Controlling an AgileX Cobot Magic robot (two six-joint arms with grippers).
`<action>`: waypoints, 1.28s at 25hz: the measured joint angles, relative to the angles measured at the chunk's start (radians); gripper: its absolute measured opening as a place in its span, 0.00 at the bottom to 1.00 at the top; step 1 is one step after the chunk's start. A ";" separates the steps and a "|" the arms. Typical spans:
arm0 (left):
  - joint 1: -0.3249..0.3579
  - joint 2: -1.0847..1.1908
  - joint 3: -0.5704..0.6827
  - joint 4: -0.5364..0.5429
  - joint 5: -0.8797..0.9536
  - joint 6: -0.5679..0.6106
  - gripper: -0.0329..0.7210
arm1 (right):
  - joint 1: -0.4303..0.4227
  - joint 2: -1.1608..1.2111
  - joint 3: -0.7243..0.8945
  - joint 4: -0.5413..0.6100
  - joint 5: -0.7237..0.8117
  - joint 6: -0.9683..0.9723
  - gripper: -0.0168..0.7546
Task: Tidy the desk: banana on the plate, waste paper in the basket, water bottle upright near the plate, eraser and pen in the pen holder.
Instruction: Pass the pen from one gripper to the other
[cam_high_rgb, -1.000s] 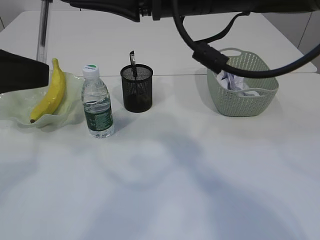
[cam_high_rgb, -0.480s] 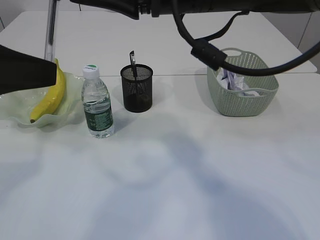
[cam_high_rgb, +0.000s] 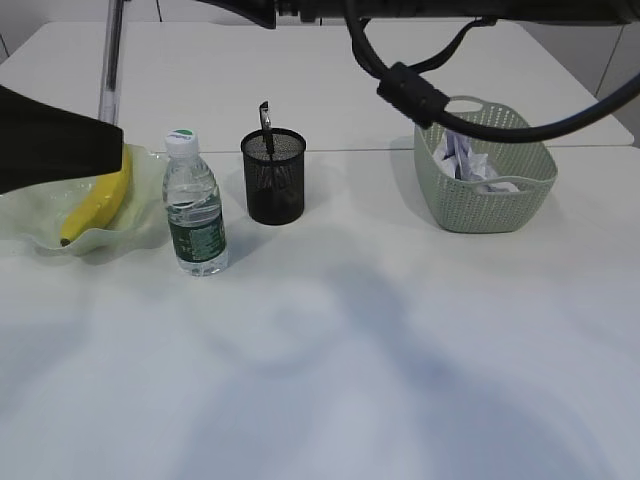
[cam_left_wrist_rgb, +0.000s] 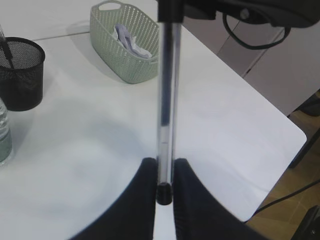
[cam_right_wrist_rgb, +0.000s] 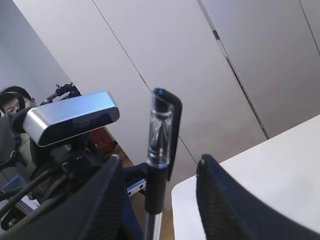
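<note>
Rightward since a second before, the pen (cam_left_wrist_rgb: 165, 100) stood pinched upright in our left fingers (cam_left_wrist_rgb: 164, 186) above the tabletop (cam_high_rgb: 330, 340); our right fingers (cam_right_wrist_rgb: 159, 175) flanked its cap, parted.

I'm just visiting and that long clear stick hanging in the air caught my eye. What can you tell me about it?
It is a pen with a see-through plastic barrel, a dark ink tube inside and a black cap with a clip. It stands nearly upright in the air above the table. The left gripper pinches its lower end between two black fingers. The right gripper sits around its capped top end, its fingers apart and not pressing the pen. Nothing else touches it.
</note>
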 joint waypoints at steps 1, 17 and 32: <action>0.000 0.002 0.000 -0.002 0.000 0.001 0.09 | 0.000 0.000 0.000 0.002 0.000 0.000 0.48; 0.000 0.048 0.002 -0.107 -0.034 0.096 0.09 | 0.000 0.000 0.000 0.005 -0.001 0.002 0.41; 0.000 0.063 0.002 -0.124 -0.042 0.120 0.09 | 0.000 0.006 0.000 0.005 -0.011 0.004 0.14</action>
